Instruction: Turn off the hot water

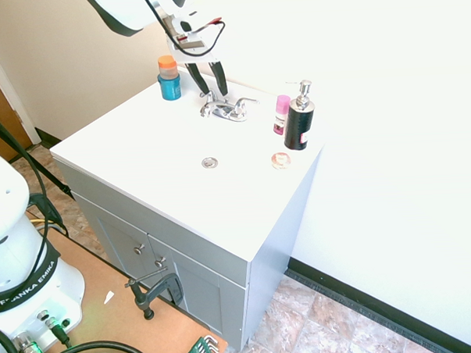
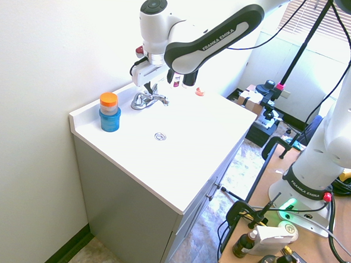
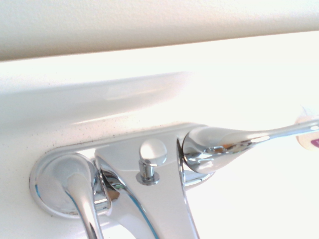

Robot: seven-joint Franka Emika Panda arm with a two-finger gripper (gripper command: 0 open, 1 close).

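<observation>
Holds the two-finger gripper (image 1: 215, 94) at upper centre of the first exterior view, pointing downward over the basin faucet (image 1: 228, 110), with fingers (image 1: 195, 78) spread moderately wide and nothing visible gripped between them. Brings the fingertips close to the hot-water lever (image 1: 209, 97), at the left end of the faucet; cannot tell from these angles whether touching it. In the wrist view, follows that chrome lever from its round base at lower left down to the bottom edge, alongside the spout (image 3: 167, 204) and the small lift knob (image 3: 153, 152). Meets the matching lever (image 3: 224, 144) at centre right, extending toward the right edge. Back in the first exterior view, finds an orange-lidded jar (image 1: 167, 68) in a blue cup (image 1: 170, 87) at upper left of the white countertop (image 1: 148, 141), the drain (image 1: 210, 163) near centre, and a pink-capped bottle (image 1: 281, 114) just beside the black pump bottle (image 1: 299, 124) at right, with a small orange-and-white item (image 1: 281, 160) below them.
</observation>
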